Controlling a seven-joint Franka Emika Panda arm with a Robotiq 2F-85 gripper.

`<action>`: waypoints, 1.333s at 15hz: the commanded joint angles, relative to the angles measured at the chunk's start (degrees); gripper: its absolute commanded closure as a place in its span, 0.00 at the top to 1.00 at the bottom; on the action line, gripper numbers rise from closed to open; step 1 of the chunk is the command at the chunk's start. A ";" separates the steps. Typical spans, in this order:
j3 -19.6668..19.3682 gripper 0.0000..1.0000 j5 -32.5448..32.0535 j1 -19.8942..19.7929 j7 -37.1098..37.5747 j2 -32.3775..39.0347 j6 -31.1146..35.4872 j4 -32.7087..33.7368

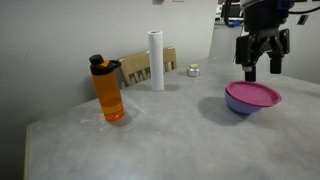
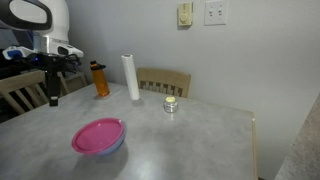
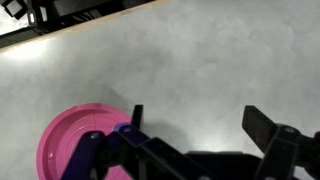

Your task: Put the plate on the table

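Observation:
The magenta-pink plate (image 1: 252, 94) lies on top of the purple-blue bowl (image 1: 240, 106) on the grey mottled table (image 1: 160, 135). It shows in both exterior views (image 2: 98, 135) and at the lower left of the wrist view (image 3: 75, 140). My gripper (image 1: 262, 68) hangs above and slightly behind the plate, fingers spread, holding nothing. In an exterior view it is at the far left (image 2: 52, 92). In the wrist view the open fingers (image 3: 200, 120) frame bare tabletop to the right of the plate.
An orange bottle with a black cap (image 1: 108, 90), a white upright cylinder (image 1: 157, 60) and a small tin (image 1: 193, 70) stand toward the back of the table. A wooden chair (image 2: 165, 80) is behind the table, against the wall.

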 commanded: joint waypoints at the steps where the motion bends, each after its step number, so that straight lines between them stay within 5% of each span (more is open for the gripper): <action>1: -0.56 1.00 -0.86 -0.85 -2.16 7.12 -1.29 4.94; 9: -3.59 1.00 -1.61 -1.81 -2.27 15.20 8.36 6.81; 20: -6.65 1.00 1.36 -3.20 3.67 20.25 10.77 9.30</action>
